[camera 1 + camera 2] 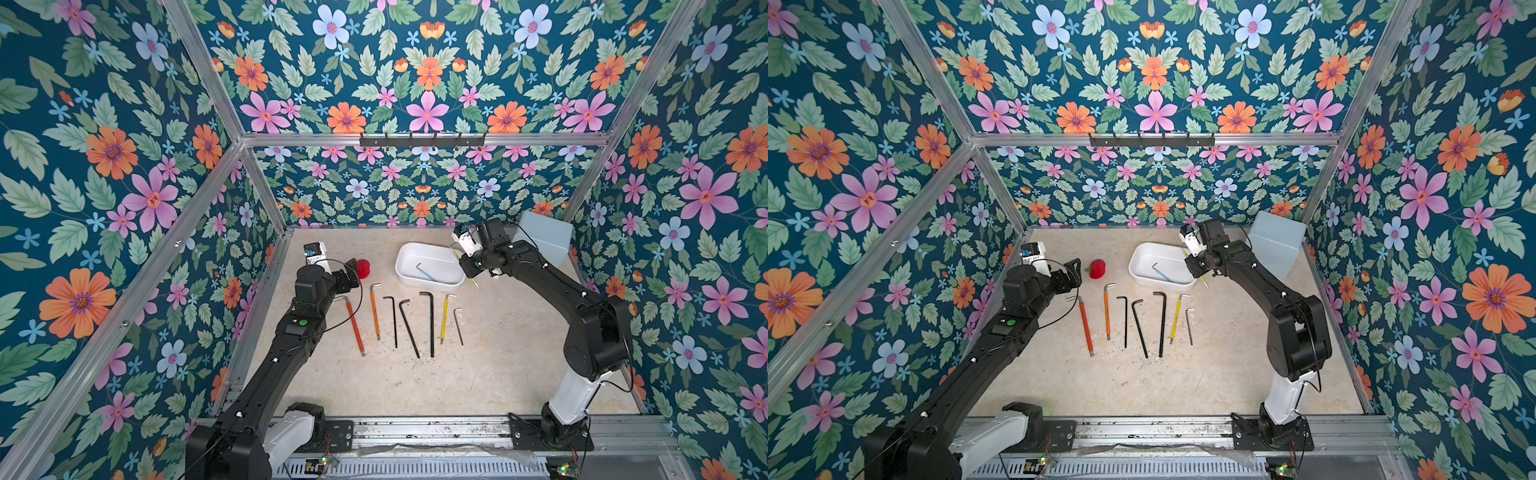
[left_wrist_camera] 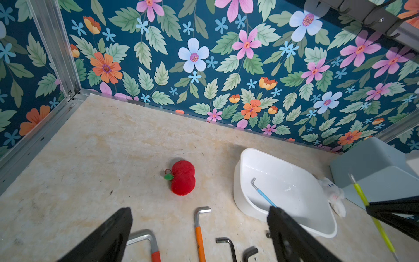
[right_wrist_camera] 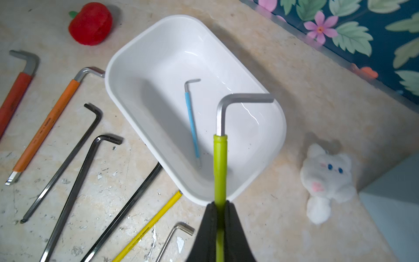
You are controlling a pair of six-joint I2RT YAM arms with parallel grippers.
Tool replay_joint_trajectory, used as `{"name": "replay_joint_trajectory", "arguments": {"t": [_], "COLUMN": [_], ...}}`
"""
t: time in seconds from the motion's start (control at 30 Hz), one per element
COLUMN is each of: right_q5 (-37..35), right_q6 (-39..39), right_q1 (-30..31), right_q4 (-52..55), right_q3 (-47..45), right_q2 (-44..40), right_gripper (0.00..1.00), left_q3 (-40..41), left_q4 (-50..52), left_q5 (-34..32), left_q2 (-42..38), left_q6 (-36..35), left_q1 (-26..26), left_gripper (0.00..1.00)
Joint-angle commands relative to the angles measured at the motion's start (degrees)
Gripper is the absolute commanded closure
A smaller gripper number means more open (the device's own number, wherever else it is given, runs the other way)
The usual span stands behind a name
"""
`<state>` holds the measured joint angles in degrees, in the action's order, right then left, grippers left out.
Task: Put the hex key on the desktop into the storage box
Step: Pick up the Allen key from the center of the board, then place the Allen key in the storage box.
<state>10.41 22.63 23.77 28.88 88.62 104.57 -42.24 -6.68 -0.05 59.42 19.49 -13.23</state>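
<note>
Between the pads of the right claw (image 3: 219,204) sits the lime-green hex key (image 3: 220,158), pinched tight on its plastic sleeve. Ahead of the claw tips the key's bare steel bend reaches out over the storage box (image 3: 172,56), above the end of the tub nearest this claw. The key is raised, not lying in the box. Farther ahead of the claw, flat on the white floor of the box, lies a blue hex key (image 3: 191,122).

To one side of the right claw, on the tabletop (image 3: 283,68), a white plush cat (image 3: 326,177) lies between the storage box and a pale blue box (image 1: 544,237). On the claw's other side seven more hex keys lie in a row on the tabletop: a red-sleeved key (image 1: 355,328), an orange-sleeved key (image 1: 375,311), three black keys (image 1: 431,324), a yellow-sleeved key (image 1: 444,318) and a small silver key (image 1: 458,320).

The left claw (image 2: 199,209) hangs above the red and orange end of that row, its fingers spread wide with nothing between them. Ahead of it a red plush apple (image 2: 183,178) rests on the tabletop, apart from the storage box.
</note>
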Motion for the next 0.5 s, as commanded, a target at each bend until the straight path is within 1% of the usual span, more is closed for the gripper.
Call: {"name": "replay_joint_trajectory", "arguments": {"t": [0.0,0.17,0.3,0.47], "right_q5": [6.48,5.8,2.33,1.19], "right_q6": [7.02,9.56,11.1,9.5], "right_q1": [0.36,1.79,3.74,4.37], "right_q4": [-1.31,4.79,10.06,12.25], "right_q3": [4.23,14.8,22.92,29.66], "right_q2": [3.85,12.67,20.16,26.56], "right_gripper": [1.0,1.0,1.0,1.0], "left_q3": [-0.12,-0.25,-0.39,-0.47], "left_q4": [0.25,0.16,-0.35,-0.62], "left_q5": [-1.13,-1.11,-0.77,-0.62], "left_q2": [-0.53,-0.22,0.39,0.93], "left_q6": [-1.11,-1.39,-1.36,-1.46], "left_q1": [-0.04,-0.03,-0.04,-0.04], "left_gripper": [0.01,0.01,0.01,0.01]}}
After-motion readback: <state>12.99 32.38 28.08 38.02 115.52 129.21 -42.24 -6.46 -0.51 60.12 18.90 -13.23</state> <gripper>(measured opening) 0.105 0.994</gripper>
